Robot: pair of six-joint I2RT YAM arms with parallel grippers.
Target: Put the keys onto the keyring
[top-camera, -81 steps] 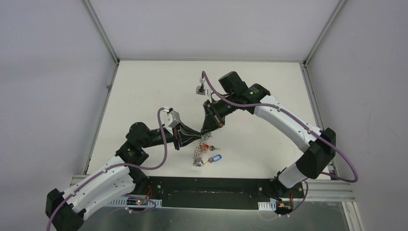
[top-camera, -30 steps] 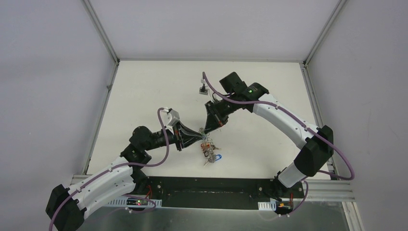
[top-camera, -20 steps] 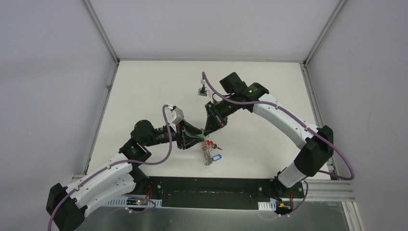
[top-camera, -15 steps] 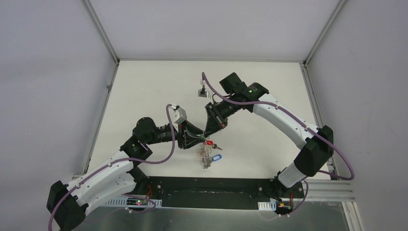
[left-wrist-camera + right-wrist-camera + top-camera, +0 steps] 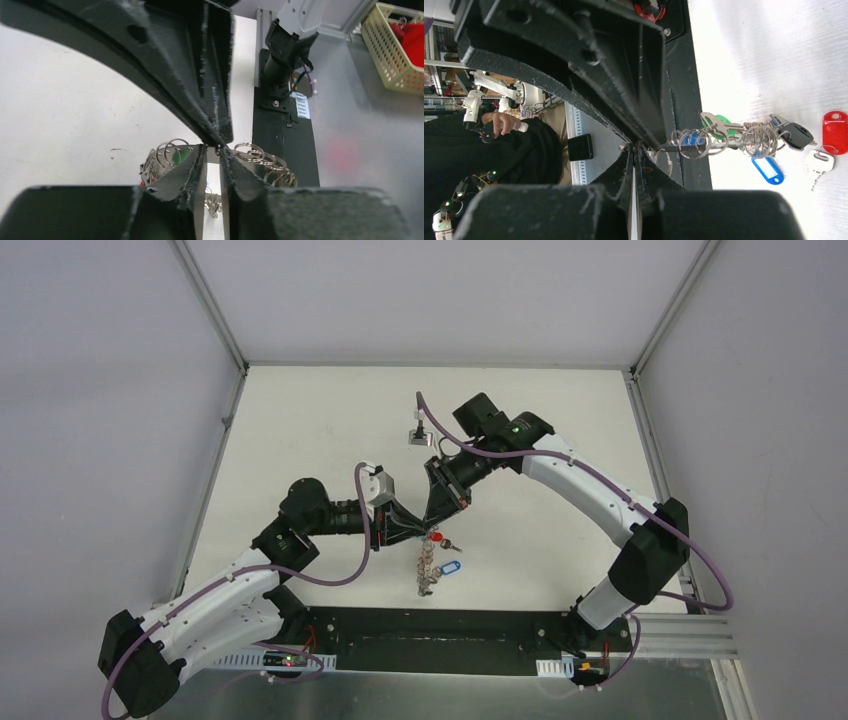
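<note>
- The right gripper [image 5: 634,150] has its fingers pressed together, with only a hairline between them at the bottom centre of its wrist view.
- The near end of the keyring [image 5: 428,565] sits right at those tips and looks pinched there. Whether the rim or a wire loop is caught cannot be made out.
- The left gripper [image 5: 218,152] has its fingers a narrow slit apart at the bottom centre of its own view, and the white table [image 5: 300,440] shows through the slit.
- The left tips reach the keyring's rim, nose to nose with the right gripper's tips coming in from the upper left. I cannot tell whether they grip anything.
- From above, the two grippers meet just below the centre of the frame. The keyring runs from them toward the bottom edge as a thin strip seen edge-on.
- In the right wrist view the ring stretches rightward from the tips as a thin line crowded with wire loops [image 5: 170,150]. A green tag [image 5: 722,121] sits behind it and a black-headed key [image 5: 798,134] is at its far end.
- The red tag [image 5: 835,125] lies on the table at the right edge of that view, apart from the ring's far end.
- A silver key [image 5: 821,162] on a small loop lies just below the red tag.
- The blue tag [image 5: 769,170] lies just under the loop cluster. Whether it is hooked on cannot be told.
- In the left wrist view's upper right corner stands a cream mesh basket [image 5: 390,50].
</note>
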